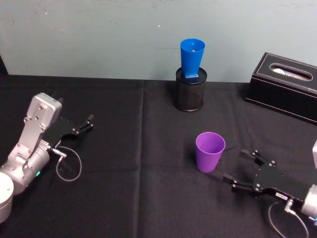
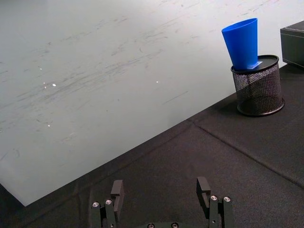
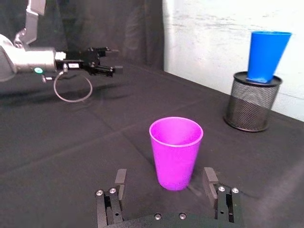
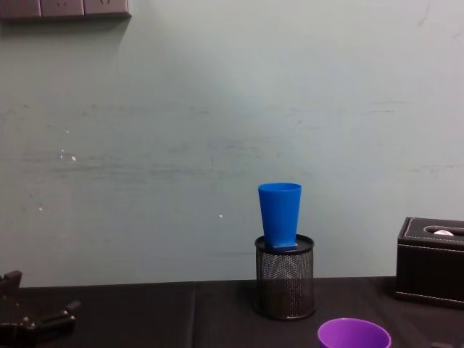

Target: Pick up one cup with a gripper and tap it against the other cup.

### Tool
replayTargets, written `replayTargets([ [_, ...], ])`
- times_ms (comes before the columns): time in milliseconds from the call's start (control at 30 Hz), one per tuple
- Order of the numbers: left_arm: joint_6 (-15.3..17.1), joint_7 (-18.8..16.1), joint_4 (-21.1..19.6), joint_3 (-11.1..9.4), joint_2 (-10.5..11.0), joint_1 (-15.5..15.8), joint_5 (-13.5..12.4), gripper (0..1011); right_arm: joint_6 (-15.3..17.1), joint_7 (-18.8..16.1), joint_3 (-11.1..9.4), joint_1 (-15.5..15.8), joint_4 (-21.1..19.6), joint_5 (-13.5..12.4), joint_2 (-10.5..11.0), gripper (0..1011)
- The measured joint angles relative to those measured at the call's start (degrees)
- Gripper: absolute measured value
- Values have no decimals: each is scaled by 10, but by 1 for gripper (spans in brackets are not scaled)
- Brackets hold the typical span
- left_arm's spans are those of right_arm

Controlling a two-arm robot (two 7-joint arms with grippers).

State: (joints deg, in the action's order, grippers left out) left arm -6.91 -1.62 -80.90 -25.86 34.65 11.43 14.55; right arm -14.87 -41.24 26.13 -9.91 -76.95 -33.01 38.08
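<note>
Purple cup (image 1: 210,151) upright on the tabletop (image 1: 124,198). Right tool (image 1: 235,165), released and empty, at its 4 o'clock, just beside it. Blue cup (image 1: 192,57) atop mesh holder (image 1: 188,96) at 12 o'clock. Left tool (image 1: 89,123), released, parked at 9 o'clock.

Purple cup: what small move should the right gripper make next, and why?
Probably ease the right gripper forward until its open fingers flank the purple cup. The cup stands upright just ahead of the fingertips, untouched, so closing now would likely miss it. The blue cup it must tap sits on the mesh holder farther back. The left gripper rests open at the left.
</note>
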Motion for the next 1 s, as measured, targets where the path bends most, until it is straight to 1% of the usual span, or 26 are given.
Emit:
replayTargets([
  [67, 0, 0, 0, 0, 0, 0, 0, 1004, 5, -6, 1, -7, 8, -1, -10, 1003],
  [267, 0, 0, 0, 0, 0, 0, 0, 1005, 16, -8, 4, -25, 29, 3, -36, 1003],
  [400, 0, 0, 0, 0, 0, 0, 0, 1005, 21, -11, 7, -43, 51, 13, -55, 1003],
  [500, 0, 0, 0, 0, 0, 0, 0, 1005, 22, -12, 9, -51, 60, 19, -65, 1003],
  [633, 0, 0, 0, 0, 0, 0, 0, 1005, 19, -13, 11, -71, 83, 36, -83, 1003],
  [733, 0, 0, 0, 0, 0, 0, 0, 1004, 17, -14, 14, -84, 96, 46, -93, 1003],
  [767, 0, 0, 0, 0, 0, 0, 0, 1004, 17, -14, 14, -84, 96, 46, -93, 1003],
  [867, 0, 0, 0, 0, 0, 0, 0, 1004, 14, -16, 18, -97, 111, 58, -105, 1003],
  [1000, 0, 0, 0, 0, 0, 0, 0, 1005, 10, -16, 18, -106, 124, 65, -116, 1002],
])
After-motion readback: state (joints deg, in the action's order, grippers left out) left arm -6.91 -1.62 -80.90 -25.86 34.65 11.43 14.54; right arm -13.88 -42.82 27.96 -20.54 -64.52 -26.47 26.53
